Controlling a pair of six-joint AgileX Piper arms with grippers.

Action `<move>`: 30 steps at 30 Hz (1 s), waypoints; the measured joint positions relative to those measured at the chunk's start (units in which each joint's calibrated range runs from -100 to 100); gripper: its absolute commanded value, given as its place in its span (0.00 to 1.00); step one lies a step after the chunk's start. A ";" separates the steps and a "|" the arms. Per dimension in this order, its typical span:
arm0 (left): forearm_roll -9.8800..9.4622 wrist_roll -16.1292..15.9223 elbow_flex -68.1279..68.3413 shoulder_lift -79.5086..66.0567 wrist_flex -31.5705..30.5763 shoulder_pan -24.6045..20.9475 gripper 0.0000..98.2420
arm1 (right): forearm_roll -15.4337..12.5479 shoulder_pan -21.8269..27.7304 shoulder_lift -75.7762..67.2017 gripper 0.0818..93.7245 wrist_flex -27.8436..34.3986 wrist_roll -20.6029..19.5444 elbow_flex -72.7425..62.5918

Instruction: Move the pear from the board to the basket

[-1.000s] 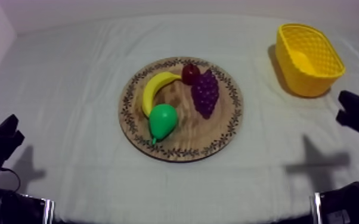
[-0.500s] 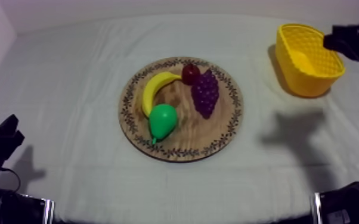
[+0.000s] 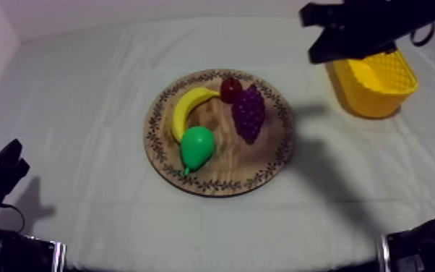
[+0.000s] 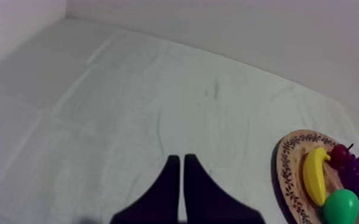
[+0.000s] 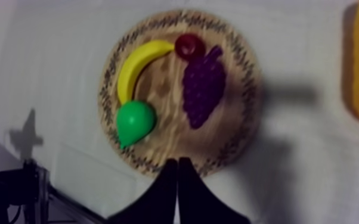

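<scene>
Four toy fruits lie on the wooden board in the top view. The pear is at its 7 o'clock with its stalk end toward 6, and its broad end is touching or just beside the banana, which curves from 9 to 12. A small red fruit sits at 12 and the grapes at 1 to 2. The yellow basket stands well apart, at the board's 2 o'clock. The right arm hangs above the basket's far rim, reaching toward the board. The left gripper rests low at the table's 8 o'clock.

From the left wrist, the left gripper is clenched on nothing over bare cloth, with the board off at its 3 o'clock.

From the right wrist, the right gripper is likewise clenched and empty, high up and tilted toward the board. The pear is at the board's 8 o'clock.

Several things could go wrong. If the fingers come down without parting first, they would likely shove the pear along the board or off it. If they part across the wrong line, one finger may catch the banana's end and drag it. The pear looks smooth and tapered, so a pinch near the stalk could squirt it free. On the way back, a low carry could clip the grapes or nudge the basket's rim.
</scene>
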 measured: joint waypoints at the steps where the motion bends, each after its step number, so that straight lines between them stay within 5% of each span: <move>1: 0.00 0.00 0.00 0.00 0.00 0.00 0.00 | -0.07 -0.90 1.38 0.00 0.12 -0.66 -0.47; 8: 0.00 0.00 0.00 0.00 0.00 0.00 0.00 | 0.57 -6.07 8.84 0.03 1.17 -5.13 -3.76; 18: 0.00 0.00 0.00 0.00 0.00 0.00 0.00 | 3.77 -10.56 17.66 0.52 1.78 -12.41 -10.06; 30: 0.00 0.00 0.00 0.00 0.00 0.00 0.00 | 3.93 -11.83 29.07 0.71 0.52 -15.33 -17.23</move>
